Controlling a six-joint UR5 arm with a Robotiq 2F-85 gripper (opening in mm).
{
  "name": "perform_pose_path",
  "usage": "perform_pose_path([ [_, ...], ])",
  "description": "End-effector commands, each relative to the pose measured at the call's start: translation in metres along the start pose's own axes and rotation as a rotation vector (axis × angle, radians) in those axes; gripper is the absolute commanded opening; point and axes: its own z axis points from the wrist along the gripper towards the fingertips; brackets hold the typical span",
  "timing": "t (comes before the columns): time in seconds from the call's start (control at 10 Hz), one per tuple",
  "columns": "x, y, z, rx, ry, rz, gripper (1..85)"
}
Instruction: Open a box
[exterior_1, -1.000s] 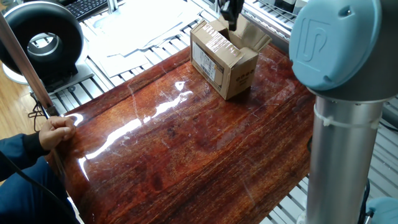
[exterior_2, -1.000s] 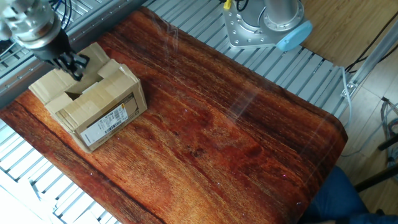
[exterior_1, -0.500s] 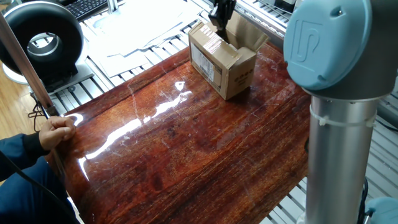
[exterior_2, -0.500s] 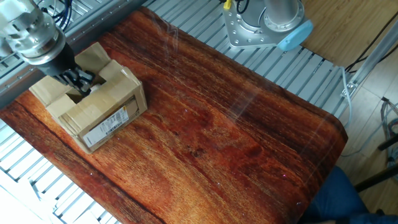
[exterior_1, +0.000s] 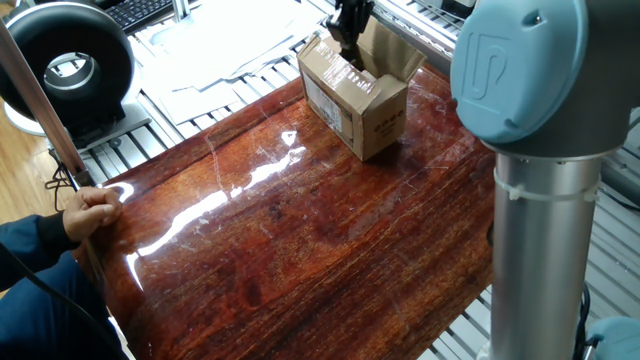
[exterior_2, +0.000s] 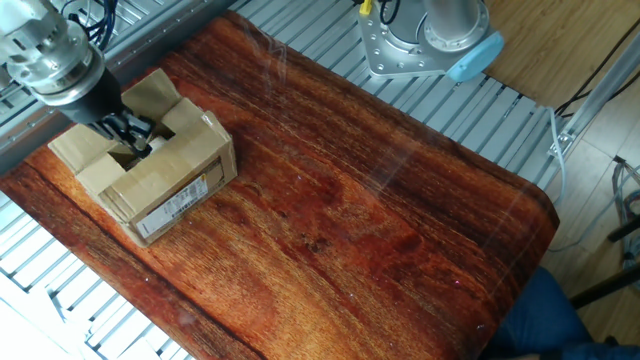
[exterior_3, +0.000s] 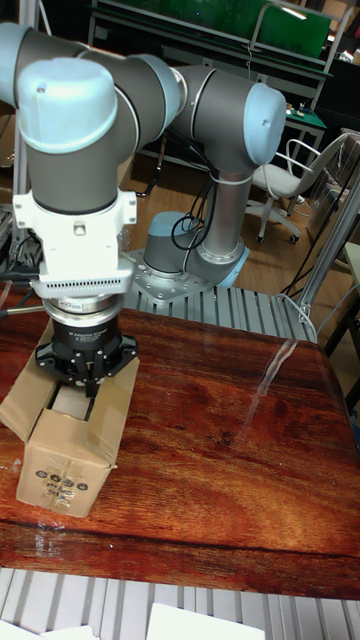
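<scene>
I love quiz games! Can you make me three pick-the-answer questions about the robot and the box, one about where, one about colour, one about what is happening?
1. Where on the wooden table is the cardboard box?
A. near one corner
B. in the middle
C. hanging off the edge

2. What colour is the label on the box's side?
A. green
B. white
C. pink

3. What are the gripper fingers doing?
A. lying on the table
B. hovering high above the box
C. reaching down among the top flaps

Answers: 1 A, the box sits by a table corner with bare wood elsewhere. 2 B, the label shows white with dark print. 3 C, the fingertips dip into the opening between the flaps.
</scene>
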Motion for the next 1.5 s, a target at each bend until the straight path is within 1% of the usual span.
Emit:
perform_pose_path([
  [0.0, -0.001, 0.014, -0.009, -0.046, -0.007, 0.017, 1.0],
  [0.2, -0.007, 0.027, -0.013, -0.059, -0.003, 0.04, 1.0],
  [0.3, -0.01, 0.033, -0.015, -0.059, 0.0, 0.049, 1.0],
  [0.5, -0.018, 0.049, -0.016, -0.067, -0.001, 0.073, 1.0],
  [0.6, -0.023, 0.055, -0.014, -0.076, -0.005, 0.079, 1.0],
  [0.8, -0.03, 0.06, -0.007, -0.077, -0.013, 0.083, 1.0],
  [0.9, -0.032, 0.057, -0.002, -0.067, -0.013, 0.08, 1.0],
  [1.0, -0.036, 0.052, 0.007, -0.048, -0.016, 0.077, 1.0],
  [1.1, -0.039, 0.046, 0.017, -0.023, -0.017, 0.073, 1.0],
  [1.2, -0.041, 0.037, 0.026, 0.013, -0.016, 0.067, 1.0],
  [1.4, -0.042, 0.035, 0.033, 0.021, -0.017, 0.066, 1.0],
])
